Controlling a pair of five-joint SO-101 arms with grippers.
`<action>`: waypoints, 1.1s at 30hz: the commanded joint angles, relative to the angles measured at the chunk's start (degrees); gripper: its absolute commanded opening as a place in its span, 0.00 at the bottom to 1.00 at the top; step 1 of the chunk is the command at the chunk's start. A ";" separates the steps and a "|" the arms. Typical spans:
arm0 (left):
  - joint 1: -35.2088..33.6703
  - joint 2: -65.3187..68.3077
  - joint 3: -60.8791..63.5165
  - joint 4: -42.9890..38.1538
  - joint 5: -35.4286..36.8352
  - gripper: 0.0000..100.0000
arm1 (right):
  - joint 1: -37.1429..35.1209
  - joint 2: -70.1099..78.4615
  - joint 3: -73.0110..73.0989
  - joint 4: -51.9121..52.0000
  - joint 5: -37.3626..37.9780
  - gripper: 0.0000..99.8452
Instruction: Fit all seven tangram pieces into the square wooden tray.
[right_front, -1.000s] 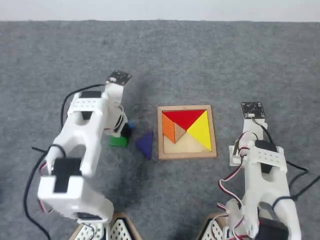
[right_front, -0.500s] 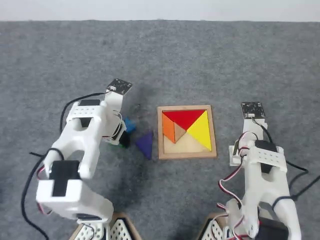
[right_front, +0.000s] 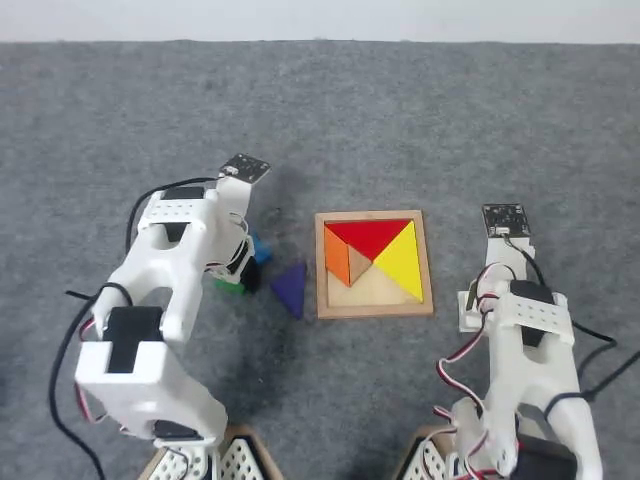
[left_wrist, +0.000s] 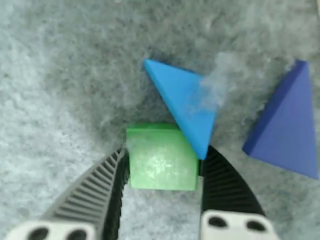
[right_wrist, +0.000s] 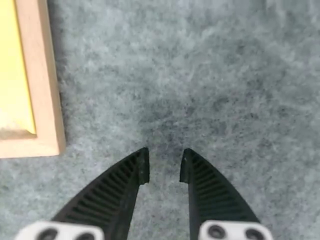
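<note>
high view is taken as reference, and every place is given from the wooden tray (right_front: 372, 214). the grey felt mat (right_front: 450, 120) is laid under everything. the left arm (right_front: 165, 270) is stationed on the side of the tray where loose pieces lie. the right arm (right_front: 530, 330) is stationed on the opposite side, just past the rim.

inside the tray, a red triangle (right_front: 368, 237), a yellow triangle (right_front: 403, 262), an orange piece (right_front: 336, 255) and a small tan triangle (right_front: 357, 265) are seated. the floor along the rim nearest the arm bases is left bare. outside the tray, the dark blue triangle (left_wrist: 287, 130) is found nearest the rim, the light blue triangle (left_wrist: 182, 100) farther out, and the green square (left_wrist: 161, 172) farthest.

left gripper (left_wrist: 163, 156): the jaws are set against two opposite flanks of the green square, which appears pinched. an edge of the light blue triangle is lapped over one corner of the square and meets one finger.

right gripper (right_wrist: 163, 165): a narrow gap is kept between the jaws and nothing is held. it is poised over felt beside a tray corner.

step in hand, as judged: lifting the green square. the lift should be made straight up so that the light blue triangle is shed, not dragged. the square should be carried clear of the dark blue triangle, turned to match the bare floor, and lowered flat before release.
</note>
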 joint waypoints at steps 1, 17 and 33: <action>-0.62 -6.24 -1.36 2.11 -0.53 0.11 | 0.84 -2.15 -0.44 -0.84 0.53 0.13; 21.89 -27.69 -1.80 10.46 2.99 0.11 | 1.27 -2.15 -0.62 -0.84 0.18 0.13; 39.21 -4.75 -12.35 -2.81 18.81 0.11 | 9.71 -2.24 -3.16 -0.84 -2.73 0.12</action>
